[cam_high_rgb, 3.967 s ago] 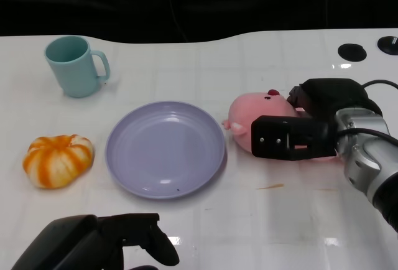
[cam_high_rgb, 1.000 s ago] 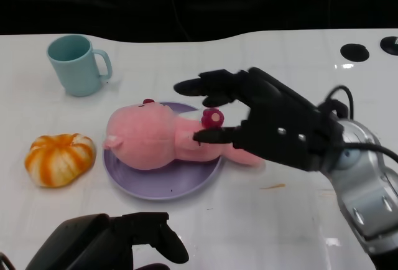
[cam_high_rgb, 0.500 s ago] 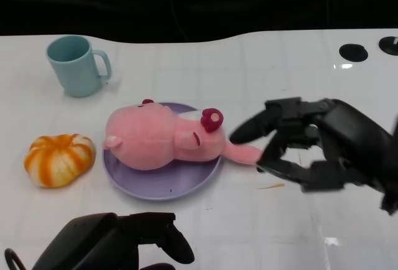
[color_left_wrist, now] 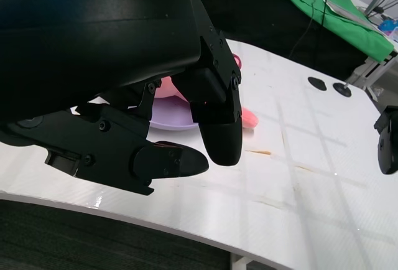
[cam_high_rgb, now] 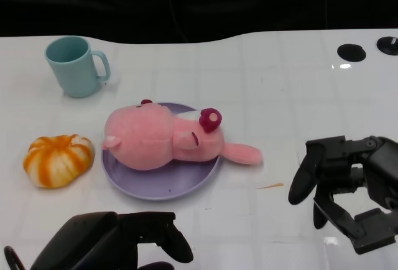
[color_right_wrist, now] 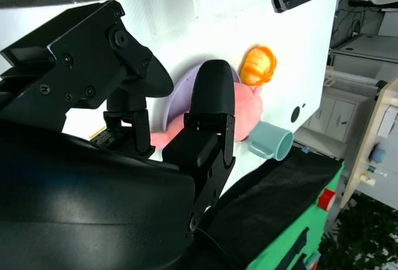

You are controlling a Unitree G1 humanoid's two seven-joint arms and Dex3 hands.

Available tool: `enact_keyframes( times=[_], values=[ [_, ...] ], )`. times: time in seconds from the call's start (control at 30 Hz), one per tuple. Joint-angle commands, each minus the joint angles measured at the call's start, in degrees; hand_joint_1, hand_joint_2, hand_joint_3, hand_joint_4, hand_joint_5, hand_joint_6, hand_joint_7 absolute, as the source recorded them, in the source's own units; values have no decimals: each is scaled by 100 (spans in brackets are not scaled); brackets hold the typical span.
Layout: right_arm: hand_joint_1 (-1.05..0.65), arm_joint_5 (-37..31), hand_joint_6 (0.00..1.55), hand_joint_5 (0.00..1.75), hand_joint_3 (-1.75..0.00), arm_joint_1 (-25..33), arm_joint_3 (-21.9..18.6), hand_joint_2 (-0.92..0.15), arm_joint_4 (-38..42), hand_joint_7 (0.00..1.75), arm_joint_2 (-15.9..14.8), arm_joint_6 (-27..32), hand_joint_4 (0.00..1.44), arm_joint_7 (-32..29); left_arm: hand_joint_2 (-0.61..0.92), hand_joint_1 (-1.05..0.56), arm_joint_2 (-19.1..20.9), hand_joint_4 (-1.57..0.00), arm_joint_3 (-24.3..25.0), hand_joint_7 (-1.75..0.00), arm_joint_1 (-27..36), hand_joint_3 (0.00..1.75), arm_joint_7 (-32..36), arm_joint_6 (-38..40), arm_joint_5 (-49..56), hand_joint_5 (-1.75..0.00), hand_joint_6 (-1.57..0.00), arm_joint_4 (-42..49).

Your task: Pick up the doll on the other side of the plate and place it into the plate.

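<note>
The pink doll [cam_high_rgb: 161,136] lies on its side in the lilac plate [cam_high_rgb: 155,189], with one leg sticking out over the plate's right rim. My right hand [cam_high_rgb: 348,186] hovers over the table to the near right of the plate, well apart from the doll, fingers nearly closed and holding nothing. At the near left edge my left hand [cam_high_rgb: 118,245] hovers over the table and holds nothing. The right wrist view shows the doll [color_right_wrist: 245,111] on the plate [color_right_wrist: 180,89] beyond my fingers. In the left wrist view a bit of the doll [color_left_wrist: 249,117] and the plate [color_left_wrist: 168,117] peeks past that hand.
A teal mug [cam_high_rgb: 74,65] stands at the far left. An orange-and-white pumpkin [cam_high_rgb: 57,160] sits just left of the plate. A small orange mark [cam_high_rgb: 270,186] lies on the white table between the plate and my right hand. Two black round holes [cam_high_rgb: 352,51] are at the far right.
Four seconds ago my right hand gripped the doll to the right of the plate. It carried the doll into the plate, let go, and has pulled back to the near right.
</note>
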Motion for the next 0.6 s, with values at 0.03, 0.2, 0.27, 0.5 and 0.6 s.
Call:
enact_keyframes(
  times=[0.03, 0.2, 0.27, 0.5, 0.6],
  values=[
    [9, -231, 82, 166, -137, 109, 168, -40, 268, 144, -104, -472, 86, -108, 91, -23, 121, -64, 66, -82, 150, 39, 73, -436, -66, -167, -75, 34],
    [11, -379, 85, 171, -139, 142, 252, -38, 440, 149, -121, -680, 92, -161, 90, -22, 98, -65, 157, -81, 243, 38, 105, -676, -121, -164, -76, 141],
    [11, -404, 84, 173, -139, 159, 266, -37, 446, 149, -148, -664, 91, -158, 90, -22, 103, -65, 168, -80, 254, 38, 108, -751, -111, -163, -76, 168],
    [10, -594, 82, 174, -137, 157, 311, -36, 543, 148, -290, -928, 89, -162, 91, -21, 29, -66, 135, -81, 248, 36, 96, -769, -89, -164, -75, 193],
    [11, -635, 82, 174, -137, 153, 309, -36, 569, 147, -319, -981, 88, -148, 92, -22, 1, -65, 118, -81, 237, 36, 89, -749, -94, -166, -75, 187]
  ],
)
